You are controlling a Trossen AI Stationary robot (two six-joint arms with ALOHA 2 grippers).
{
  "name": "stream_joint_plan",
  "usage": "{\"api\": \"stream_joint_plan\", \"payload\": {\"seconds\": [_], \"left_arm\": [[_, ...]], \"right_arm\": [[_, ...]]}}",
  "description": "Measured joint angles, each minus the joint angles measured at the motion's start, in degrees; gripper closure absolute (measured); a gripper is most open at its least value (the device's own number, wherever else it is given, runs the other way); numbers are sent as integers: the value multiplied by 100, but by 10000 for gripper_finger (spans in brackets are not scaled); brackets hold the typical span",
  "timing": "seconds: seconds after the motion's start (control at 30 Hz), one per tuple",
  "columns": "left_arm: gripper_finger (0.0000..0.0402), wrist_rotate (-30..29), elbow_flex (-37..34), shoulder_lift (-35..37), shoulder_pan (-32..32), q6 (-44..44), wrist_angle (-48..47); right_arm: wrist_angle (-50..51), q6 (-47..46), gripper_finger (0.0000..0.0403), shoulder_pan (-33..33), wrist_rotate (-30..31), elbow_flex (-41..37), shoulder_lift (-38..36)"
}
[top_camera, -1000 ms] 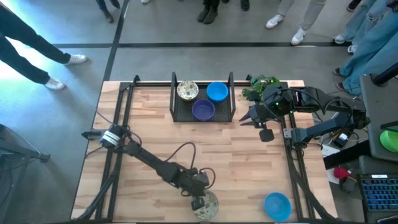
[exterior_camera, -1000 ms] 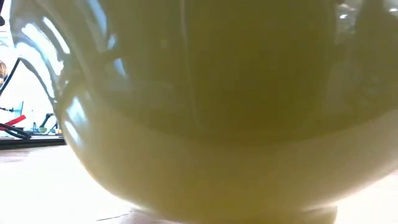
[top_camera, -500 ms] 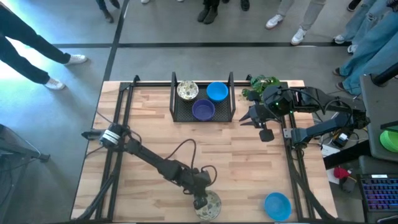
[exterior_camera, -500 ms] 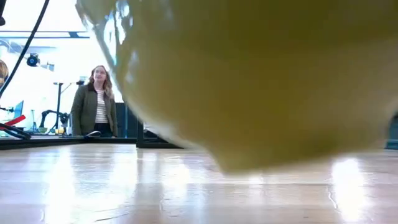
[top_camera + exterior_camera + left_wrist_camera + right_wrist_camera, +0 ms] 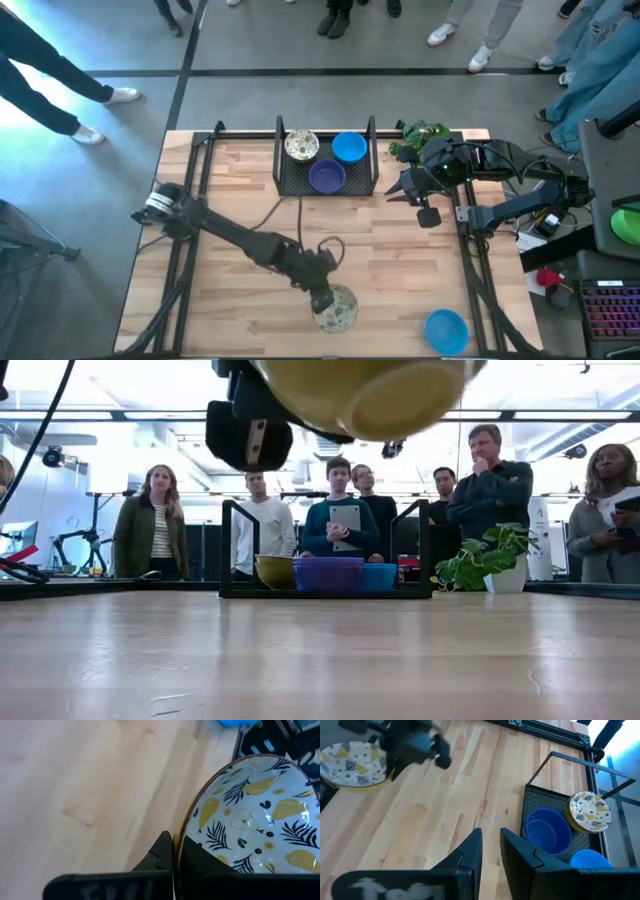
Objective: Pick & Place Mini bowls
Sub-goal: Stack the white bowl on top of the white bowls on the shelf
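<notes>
A cream-white mini bowl [image 5: 338, 312] with a leaf and pear pattern inside hangs above the table's near middle, and my left gripper [image 5: 324, 302] is shut on it. Seen from table height, the bowl [image 5: 370, 390] is well above the wood. A black mesh tray [image 5: 288, 180] at the far middle holds a patterned bowl [image 5: 301, 146], a blue bowl [image 5: 348, 147] and a purple bowl [image 5: 326, 177]. Another blue bowl [image 5: 446, 330] rests on the table at the near right. My right gripper [image 5: 392, 194] hovers right of the tray, open by a narrow gap, holding nothing. My left gripper pinches the bowl's rim [image 5: 178, 851], one finger inside the bowl and one outside against its wall. The fingers come slanting down from the table's left and far side. The bowl is lifted clear of the table and tilted, its foot [image 5: 385, 405] showing from the near side.
A green leafy plant [image 5: 418, 135] in a white pot stands at the far right, beside my right arm. Black rails run along the table's left and right sides. Several people stand beyond the far edge. Bare wood lies between the tray and the held bowl.
My left gripper has risen and gone a little toward the far edge, staying shut on the bowl. The bowl stood on the table a second ago and now hangs clear above it, tilted. My right arm has kept still.
</notes>
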State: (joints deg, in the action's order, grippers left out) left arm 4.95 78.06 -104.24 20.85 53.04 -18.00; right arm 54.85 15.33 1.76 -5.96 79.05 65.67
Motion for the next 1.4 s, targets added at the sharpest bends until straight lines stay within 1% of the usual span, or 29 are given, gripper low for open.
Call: {"api": "stream_joint_plan", "payload": {"seconds": [0.27, 0.47, 0.57, 0.67, 0.9, 1.17, 1.4], "left_arm": [[397, -7, 0, 815, -571, -111, -1276], [397, -7, 2, 1400, -1116, -628, -1749], [397, 10, 4, 1592, -1491, -686, -2131], [397, 64, 8, 1733, -1899, -957, -2305], [397, 573, 505, 1825, -2811, -2040, -2870], [397, 614, 1236, 1825, -3868, -3424, -3369], [397, 610, 1417, 1827, -4711, -4528, -3430]], "right_arm": [[7, 13, 337, 2, -2, 0, 0], [-20, 9, 337, 2, -2, 0, 0], [-37, -15, 337, 2, -2, 0, 0], [-110, -93, 337, 2, -4, 0, 0], [-364, -442, 337, 2, -2, 0, 0], [-607, -635, 337, 2, 7, 0, 0], [-893, -651, 337, 2, 7, 0, 2]]}}
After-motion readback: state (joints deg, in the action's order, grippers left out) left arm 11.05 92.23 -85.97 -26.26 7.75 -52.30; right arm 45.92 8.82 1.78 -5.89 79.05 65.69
